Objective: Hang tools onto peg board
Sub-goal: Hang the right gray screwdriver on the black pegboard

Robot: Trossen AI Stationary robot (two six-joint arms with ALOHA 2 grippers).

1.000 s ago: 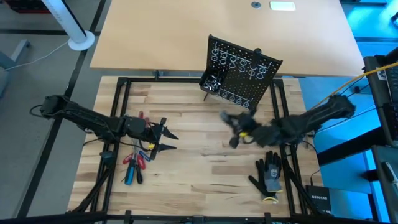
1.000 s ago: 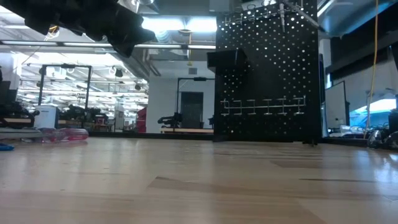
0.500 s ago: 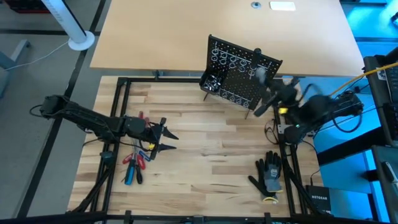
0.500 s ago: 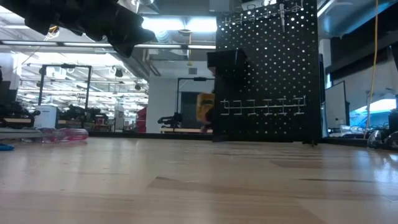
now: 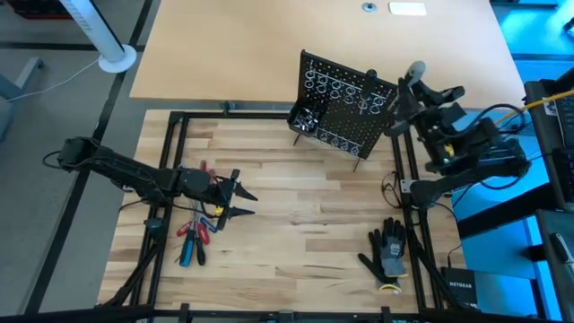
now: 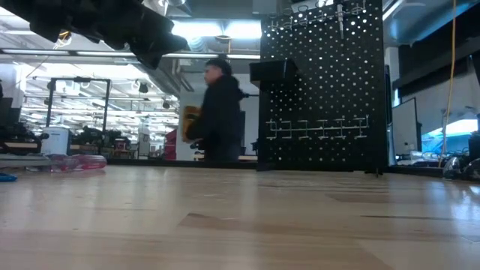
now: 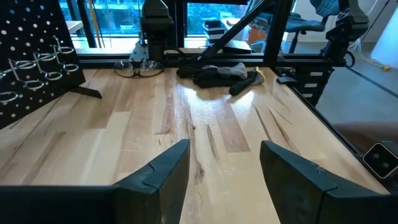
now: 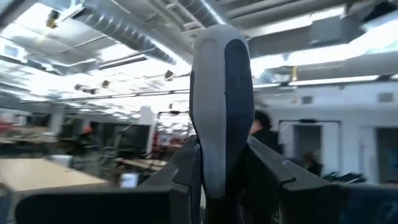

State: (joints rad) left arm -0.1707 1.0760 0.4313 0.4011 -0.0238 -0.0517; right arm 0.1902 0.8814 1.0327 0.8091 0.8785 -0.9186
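A grey-handled screwdriver [image 8: 221, 106] is pinched upright in the right claw [image 5: 414, 79], raised beside the right edge of the peg board [image 5: 345, 108], which stands at the far side of the desk [image 5: 296, 224]. The carrying step is judged nearly done. Next, the shaft would need to be lined up over a free wire ring and lowered through it. The left claw [image 5: 240, 203] is spread and held idle beside the remaining tools [image 5: 193, 235], red and blue handled, at the desk's left.
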